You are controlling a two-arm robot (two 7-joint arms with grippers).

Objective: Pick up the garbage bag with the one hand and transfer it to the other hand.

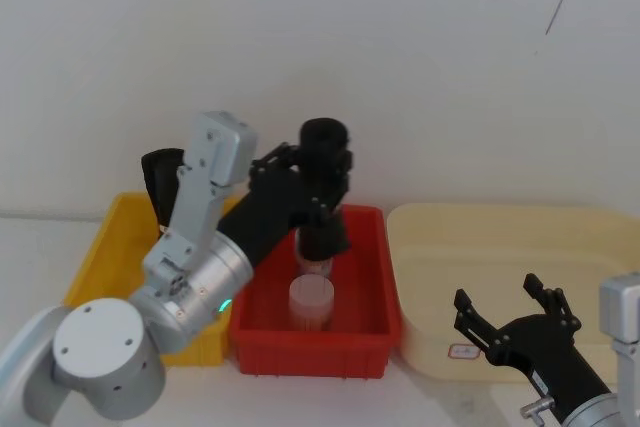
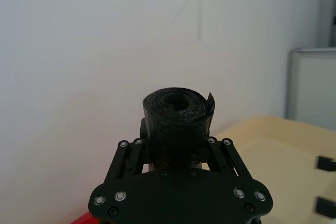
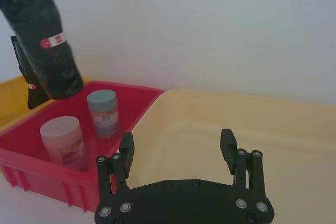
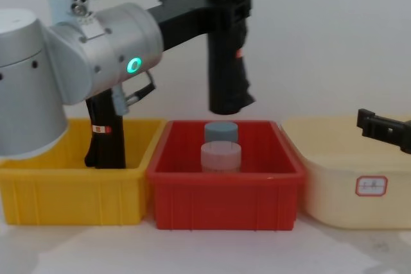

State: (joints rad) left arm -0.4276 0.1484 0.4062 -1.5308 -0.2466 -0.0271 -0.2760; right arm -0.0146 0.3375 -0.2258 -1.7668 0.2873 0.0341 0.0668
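1. The left gripper is raised above the red bin, its two fingers pinched onto the upper part of the garbage bag.
2. A green light ring glows on that arm's silver wrist.
3. The garbage bag, a tight black roll with a small red-and-white label band, hangs roughly upright in the air. Its lower end is over the red bin and clear of what stands inside.
4. In the left wrist view the roll's coiled top end rises between the fingers of the left gripper.
5. Two jars stand in the red bin, one just in front of the other: a blue-capped jar and a pink-capped jar.
6. A second black roll stands in the yellow bin, just left of the red bin.
7. The right gripper hovers low over the cream bin, well apart from the bag. Its fingers are spread wide and hold nothing.
8. All three bins sit side by side on the white surface.
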